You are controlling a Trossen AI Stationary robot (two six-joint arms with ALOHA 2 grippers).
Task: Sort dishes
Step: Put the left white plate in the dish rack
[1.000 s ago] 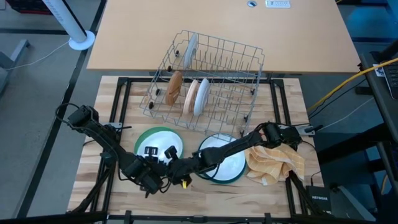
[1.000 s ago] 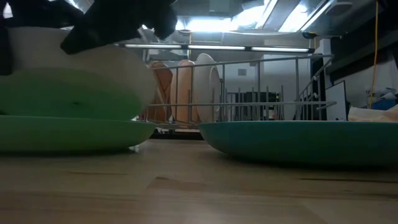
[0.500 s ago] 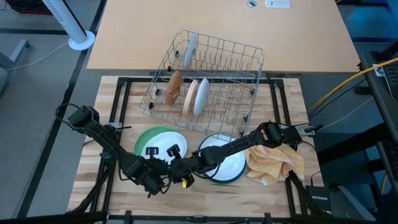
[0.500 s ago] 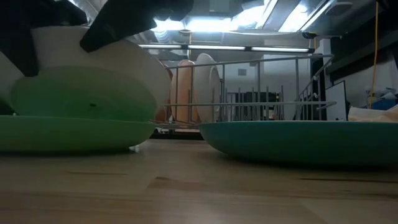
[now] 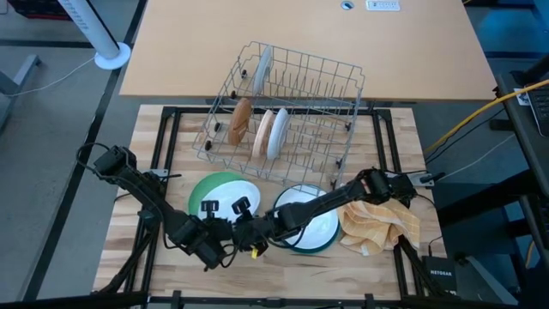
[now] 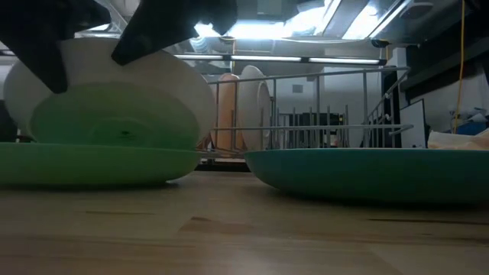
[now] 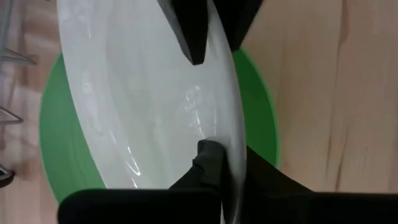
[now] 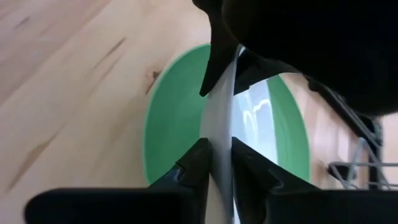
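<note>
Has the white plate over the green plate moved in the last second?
Yes. In the low view the white plate, tilted over the green plate, has shifted rightward toward the wire rack, now covering the tan plate there.

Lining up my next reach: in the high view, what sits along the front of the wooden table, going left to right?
Green plate with the white plate on it, pinched at its rim by the left gripper and the right gripper → teal-blue plate holding another white plate → yellow checked cloth.
</note>
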